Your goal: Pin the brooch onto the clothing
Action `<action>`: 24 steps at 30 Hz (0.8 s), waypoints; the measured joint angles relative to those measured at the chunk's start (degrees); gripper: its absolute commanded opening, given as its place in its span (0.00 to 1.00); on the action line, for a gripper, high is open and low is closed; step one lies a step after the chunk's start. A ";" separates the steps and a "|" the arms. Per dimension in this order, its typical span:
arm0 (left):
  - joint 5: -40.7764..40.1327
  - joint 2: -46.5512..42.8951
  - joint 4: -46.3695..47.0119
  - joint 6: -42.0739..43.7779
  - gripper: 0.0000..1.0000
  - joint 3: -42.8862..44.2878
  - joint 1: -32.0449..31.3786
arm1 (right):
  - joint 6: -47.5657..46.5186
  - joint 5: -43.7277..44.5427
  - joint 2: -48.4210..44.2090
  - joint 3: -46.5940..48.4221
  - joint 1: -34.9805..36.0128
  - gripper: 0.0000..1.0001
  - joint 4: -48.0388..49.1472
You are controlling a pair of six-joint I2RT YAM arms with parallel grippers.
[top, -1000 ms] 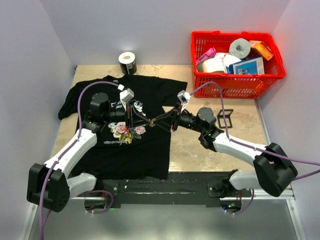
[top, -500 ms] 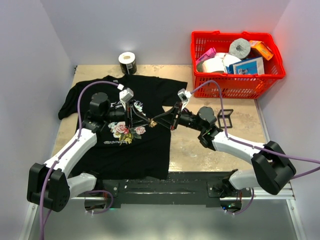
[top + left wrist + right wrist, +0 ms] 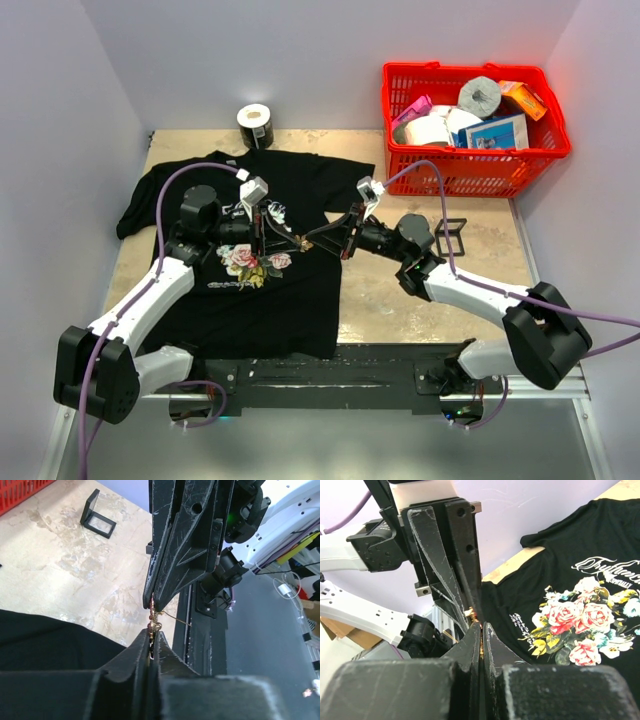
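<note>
Black left gripper (image 3: 151, 639): jaws are pressed on the brooch (image 3: 153, 625), which is held in the air, likely so its pin can be worked. Right gripper (image 3: 153, 600), met tip to tip: pinched on the same brooch. T-shirt (image 3: 45, 640) is spread below, not yet pinned. Clasp and flower face cannot be made out.

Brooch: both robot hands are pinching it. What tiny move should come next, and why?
Probably carry it down to the T-shirt. The left gripper and right gripper both pinch the brooch tip to tip, its thin pin sticks out free, and no cloth is touching it.
</note>
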 measured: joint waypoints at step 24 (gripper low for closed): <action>-66.01 9.01 -22.16 14.19 0.00 18.38 -9.64 | -10.91 25.97 2.54 16.94 0.04 0.65 -30.95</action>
